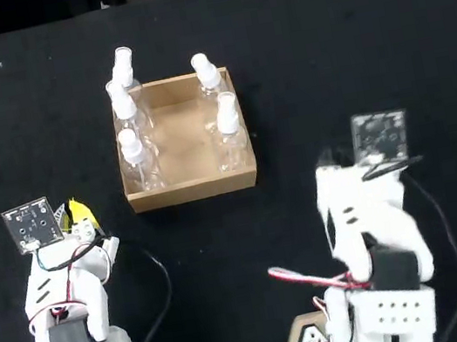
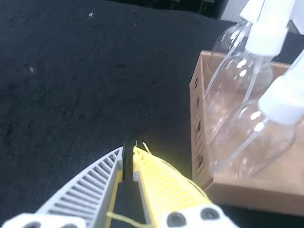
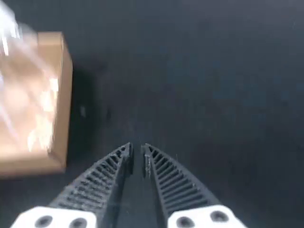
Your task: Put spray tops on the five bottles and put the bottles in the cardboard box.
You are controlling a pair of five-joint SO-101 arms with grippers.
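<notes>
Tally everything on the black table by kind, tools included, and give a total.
Clear plastic bottles with white spray tops: 5
Brown cardboard box: 1
Tools: 2 (grey-and-yellow left tool, black right tool)
Total: 8

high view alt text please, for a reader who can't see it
Five clear bottles with white spray tops stand upright in a cardboard box on a black table. The left arm and right arm sit on the near side, apart from the box.
</notes>
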